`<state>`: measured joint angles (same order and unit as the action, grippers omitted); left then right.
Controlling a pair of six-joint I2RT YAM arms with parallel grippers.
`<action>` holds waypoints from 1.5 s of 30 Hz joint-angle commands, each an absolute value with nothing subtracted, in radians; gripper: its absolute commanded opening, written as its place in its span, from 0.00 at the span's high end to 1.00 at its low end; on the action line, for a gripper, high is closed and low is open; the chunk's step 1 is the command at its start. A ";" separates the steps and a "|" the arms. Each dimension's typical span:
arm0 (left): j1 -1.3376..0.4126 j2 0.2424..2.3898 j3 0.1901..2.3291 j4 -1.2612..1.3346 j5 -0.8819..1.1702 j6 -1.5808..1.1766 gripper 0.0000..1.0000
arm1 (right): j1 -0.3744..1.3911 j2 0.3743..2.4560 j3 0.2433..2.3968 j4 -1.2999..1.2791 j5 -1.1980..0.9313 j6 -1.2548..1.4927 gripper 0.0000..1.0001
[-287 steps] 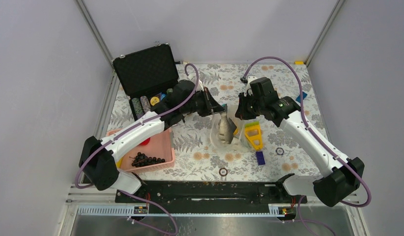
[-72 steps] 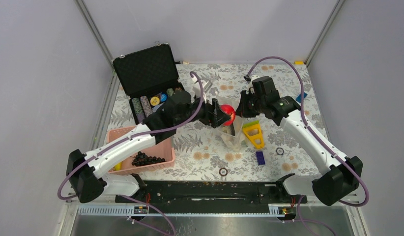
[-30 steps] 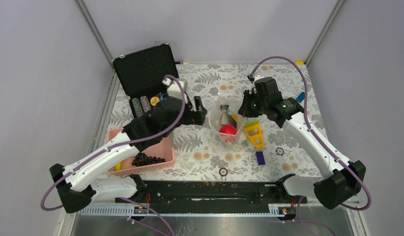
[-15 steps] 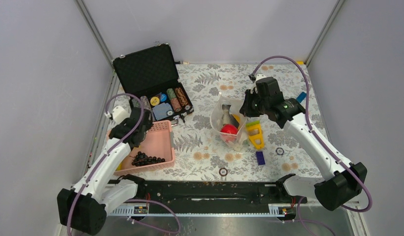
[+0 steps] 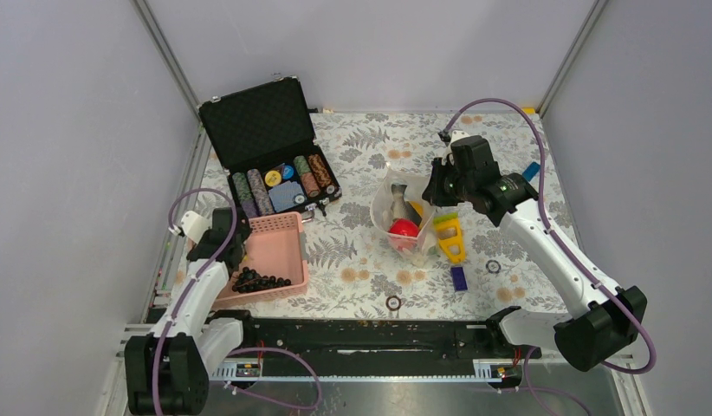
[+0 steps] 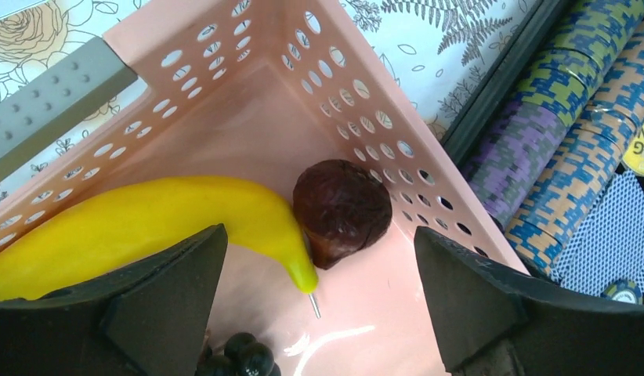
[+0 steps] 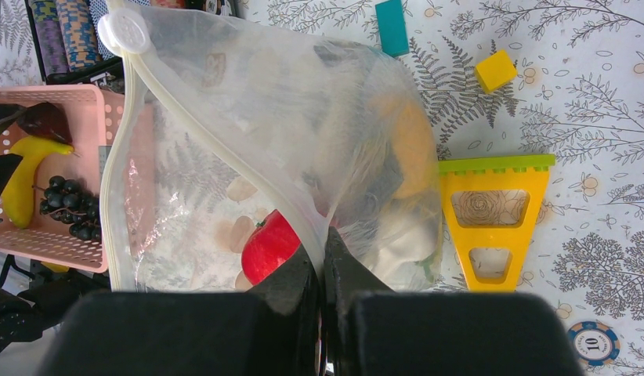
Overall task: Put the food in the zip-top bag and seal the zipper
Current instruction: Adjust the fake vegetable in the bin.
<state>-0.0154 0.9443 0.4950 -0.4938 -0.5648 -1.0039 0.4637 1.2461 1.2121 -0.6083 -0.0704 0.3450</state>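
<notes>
Clear floppy plastic, our zip-top bag (image 7: 303, 117) sits on the desk (image 5: 352, 260) right of the pink basket (image 6: 248, 102), its mouth held up by our right jaws, pressed together on the zipper (image 7: 217, 149) strip, red fruit (image 7: 268, 243) already inside. Our left jaws stand spread wide over the basket's left end, above the banana (image 6: 146, 219) and a dark brown piece (image 6: 342, 211). We judge the banana light, hard and slick, so we would take it across its thick middle, not the tapering tip.
</notes>
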 commanded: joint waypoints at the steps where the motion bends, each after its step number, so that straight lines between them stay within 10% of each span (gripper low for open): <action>1: 0.046 0.965 0.450 -0.310 -0.487 -0.932 0.13 | 0.456 1.224 1.214 -0.594 -0.067 0.342 0.96; 29: 0.096 1.052 0.470 -0.276 -0.152 -0.854 0.73 | 0.455 1.241 1.220 -0.596 -0.070 0.336 0.96; 45: 0.067 0.733 0.557 -0.475 -0.047 -0.889 0.75 | 0.456 1.232 1.217 -0.595 -0.081 0.340 0.96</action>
<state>0.0757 0.7433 0.5186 -0.4587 -0.1093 -0.8730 0.4637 1.2461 1.2121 -0.6083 -0.0715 0.3450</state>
